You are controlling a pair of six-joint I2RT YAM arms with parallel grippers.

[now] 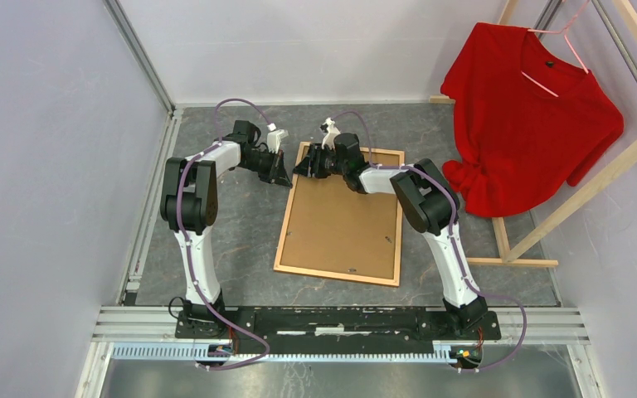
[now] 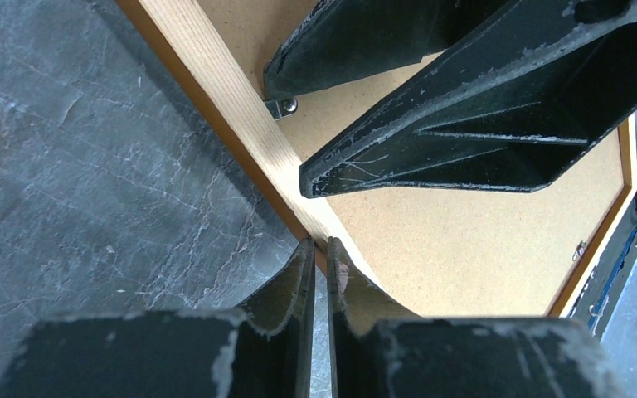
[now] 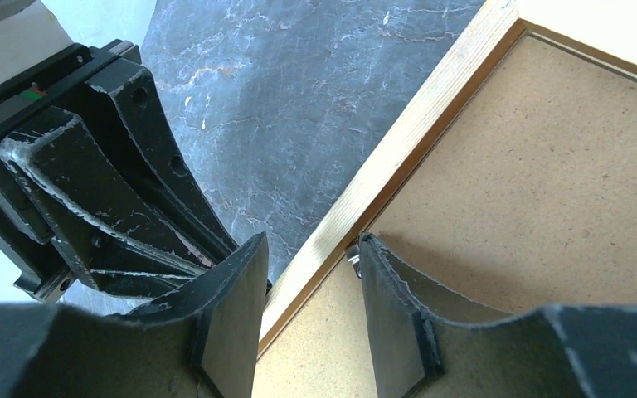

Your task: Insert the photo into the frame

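Here, the right claw straddles the frame.

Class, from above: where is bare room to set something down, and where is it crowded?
Free: table between left arm and the frame; strip between frame and back wall. Crowded: frame's far-left corner, where left pincer and right pincer sit.

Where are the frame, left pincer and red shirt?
frame point(image 1: 336, 276): top view, near rail.
left pincer point(image 2: 320, 249): left wrist view, between fingertips.
red shirt point(image 1: 531, 116): top view, chest.
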